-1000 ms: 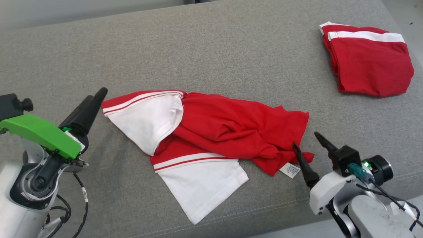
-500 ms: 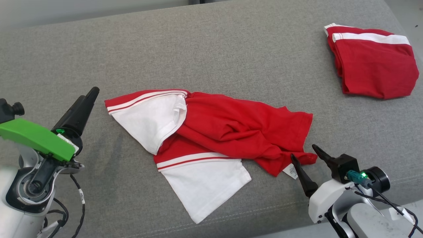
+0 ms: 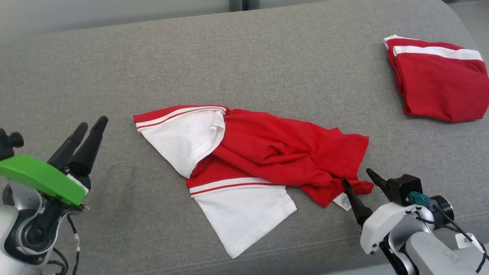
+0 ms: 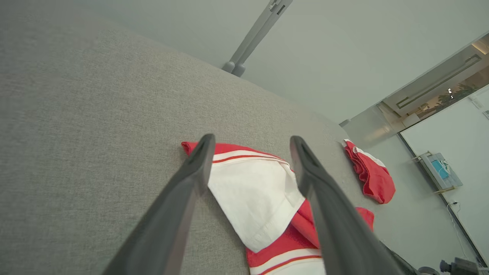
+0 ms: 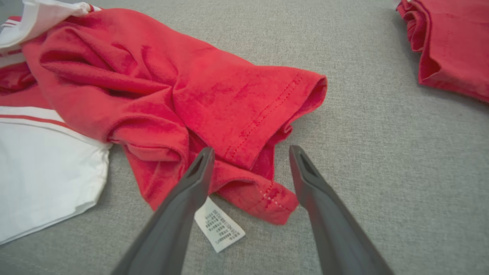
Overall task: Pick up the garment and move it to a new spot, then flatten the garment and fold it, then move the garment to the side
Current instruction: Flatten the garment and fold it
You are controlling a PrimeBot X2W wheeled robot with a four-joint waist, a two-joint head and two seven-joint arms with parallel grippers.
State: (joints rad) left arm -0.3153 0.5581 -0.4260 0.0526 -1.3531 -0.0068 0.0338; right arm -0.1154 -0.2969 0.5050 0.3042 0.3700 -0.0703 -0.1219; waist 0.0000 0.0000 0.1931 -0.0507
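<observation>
A crumpled red-and-white T-shirt (image 3: 267,152) lies near the middle of a grey upholstered cushion (image 3: 229,65). Its two white sleeves with red-striped bands lie at its left end, and its bunched red body trails to the right.

In the head view the left gripper (image 3: 91,124) hangs over bare cushion, well apart from the nearer sleeve, with its jaws released and empty. The left wrist view looks along those spread jaws at the upper sleeve (image 4: 252,191). It also takes in what the head view lacks: a pale wall, a glazed opening and a small wall-mounted device (image 4: 439,172). A grey metal post (image 4: 256,36) rises behind the cushion, and the head view catches just its base (image 3: 244,4).

The right gripper (image 3: 356,175) sits at the shirt's red hem corner, jaws released and straddling that corner. The right wrist view shows the hem stitching (image 5: 267,110) between the jaws, with the white care label (image 5: 219,229) lying beside the left one. Whether either jaw touches cloth, I cannot tell.

A second red garment (image 3: 439,91), folded, rests at the far right.
</observation>
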